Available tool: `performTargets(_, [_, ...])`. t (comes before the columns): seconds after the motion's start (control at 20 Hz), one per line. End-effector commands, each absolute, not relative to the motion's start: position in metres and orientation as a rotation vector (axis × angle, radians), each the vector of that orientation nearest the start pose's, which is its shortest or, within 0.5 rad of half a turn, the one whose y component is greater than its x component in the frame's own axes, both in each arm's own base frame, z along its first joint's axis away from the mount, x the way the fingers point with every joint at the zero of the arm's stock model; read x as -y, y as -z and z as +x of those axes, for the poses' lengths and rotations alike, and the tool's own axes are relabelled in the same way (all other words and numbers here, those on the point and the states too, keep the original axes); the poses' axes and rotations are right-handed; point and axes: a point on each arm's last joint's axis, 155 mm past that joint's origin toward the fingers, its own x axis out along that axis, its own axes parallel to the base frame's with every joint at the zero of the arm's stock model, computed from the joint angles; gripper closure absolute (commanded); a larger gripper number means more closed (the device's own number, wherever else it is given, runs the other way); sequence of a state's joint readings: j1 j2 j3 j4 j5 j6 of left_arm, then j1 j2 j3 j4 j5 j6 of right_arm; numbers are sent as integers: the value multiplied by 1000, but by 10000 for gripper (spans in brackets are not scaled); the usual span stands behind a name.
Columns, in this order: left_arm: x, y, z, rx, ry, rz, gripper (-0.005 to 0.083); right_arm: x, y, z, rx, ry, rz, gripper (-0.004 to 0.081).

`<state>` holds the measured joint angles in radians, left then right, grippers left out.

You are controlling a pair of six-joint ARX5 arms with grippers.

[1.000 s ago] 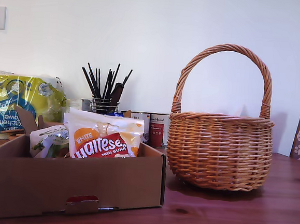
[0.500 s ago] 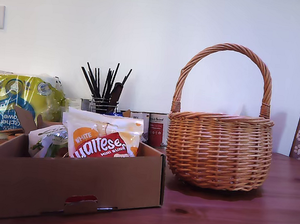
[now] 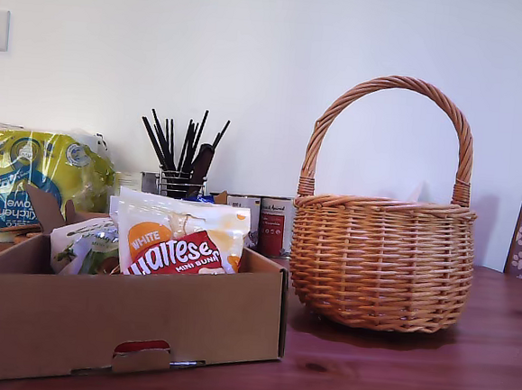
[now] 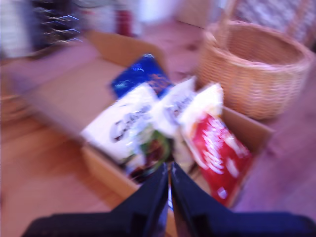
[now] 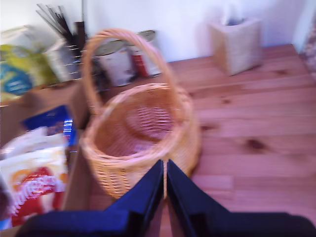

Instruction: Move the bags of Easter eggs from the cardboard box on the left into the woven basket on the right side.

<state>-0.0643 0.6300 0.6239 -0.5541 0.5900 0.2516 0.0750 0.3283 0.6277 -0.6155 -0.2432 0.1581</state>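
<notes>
Nearest in the exterior view stands the cardboard box [image 3: 125, 315] at that view's left on the brown bench [image 3: 409, 378], its front wall bearing a small tuck tab. Inside it, the white-orange bag [image 3: 181, 238] stands upright against the white-green bag [image 3: 85, 246]; the blue bag [image 4: 140, 74] shows mostly in the wrist views, lying toward the far part of the box. To the exterior view's right, just beside the box but apart from it, stands the basket [image 3: 380, 263] with its tall arched handle; in the second wrist view its inside appears empty, so all three bags seemingly remain to be moved.

My first claw [image 4: 169, 185] hangs above the box's near wall, its jaws closed together on nothing. My second claw [image 5: 165, 180] hangs above the basket's near rim, jaws likewise pressed together and holding nothing.

Judged step: the first pick. A sound approach would part the first claw wide, descend on a bag's upper seam, pinch the crinkled film rather than the contents, then lift clear of the box wall and under or around the handle.

Beyond, a yellow-green towel pack [image 3: 31, 181], a holder of dark sticks [image 3: 181, 157] and tins [image 3: 268, 223] line the wall. Both wrist views are blurred; bag print is barely legible, and neither arm appears in the exterior view.
</notes>
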Motion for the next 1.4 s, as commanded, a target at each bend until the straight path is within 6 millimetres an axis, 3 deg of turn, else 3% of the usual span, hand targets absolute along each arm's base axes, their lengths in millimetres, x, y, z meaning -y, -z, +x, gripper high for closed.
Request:
performTargets(0.0, [130, -207, 235, -458, 784, 154, 796, -71, -250, 217, -336, -344, 180, 782])
performTargets(0.05, [137, -210, 240, -460, 831, 194, 771, -74, -249, 220, -348, -357, 181, 782])
performTargets(0.1, [144, -212, 246, -470, 869, 218, 684, -76, -247, 224, -362, -364, 181, 782])
performTargets(0.25, [166, -207, 268, -505, 948, 269, 154, -86, -236, 229, -421, -404, 186, 782])
performTargets(0.3, [174, -201, 274, -516, 968, 301, 17, -88, -233, 231, -436, -409, 185, 782])
performTargets(0.35, [181, -193, 281, -519, 986, 354, -19, -90, -231, 232, -445, -415, 182, 782])
performTargets(0.55, [199, -162, 318, -552, 950, 479, -17, -95, -229, 237, -454, -433, 177, 782])
performTargets(0.75, [204, -135, 343, -572, 912, 548, -17, -96, -233, 241, -438, -436, 176, 782])
performTargets(0.95, [206, -108, 351, -650, 918, 525, -17, -96, -233, 241, -430, -442, 150, 782])
performTargets(1.15, [220, -88, 356, -712, 974, 453, -17, -96, -234, 242, -427, -442, 150, 782])
performTargets(1.35, [237, -73, 329, -797, 1112, 357, -16, -96, -234, 242, -425, -442, 150, 782])
